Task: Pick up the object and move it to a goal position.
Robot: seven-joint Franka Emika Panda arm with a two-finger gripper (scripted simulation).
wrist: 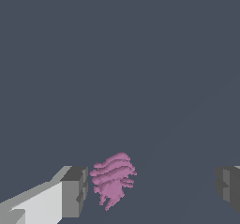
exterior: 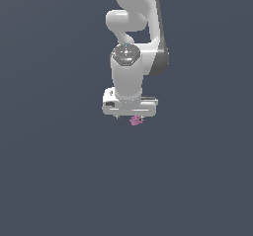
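Note:
The object [exterior: 136, 121] is a tiny pink-magenta ridged block just below the white gripper [exterior: 129, 116] in the exterior view, partly hidden by the hand. In the wrist view the object [wrist: 113, 179] lies between the two grey fingertips, close to one fingertip [wrist: 75, 191] and far from the other [wrist: 228, 188]. The gripper [wrist: 151, 190] is open, with a wide gap between the jaws. The object touches neither finger that I can see. No goal marker shows in either view.
The white arm [exterior: 131, 42] rises above the hand toward the top of the exterior view. The ground [exterior: 59, 171] is a plain dark grey-blue surface all around.

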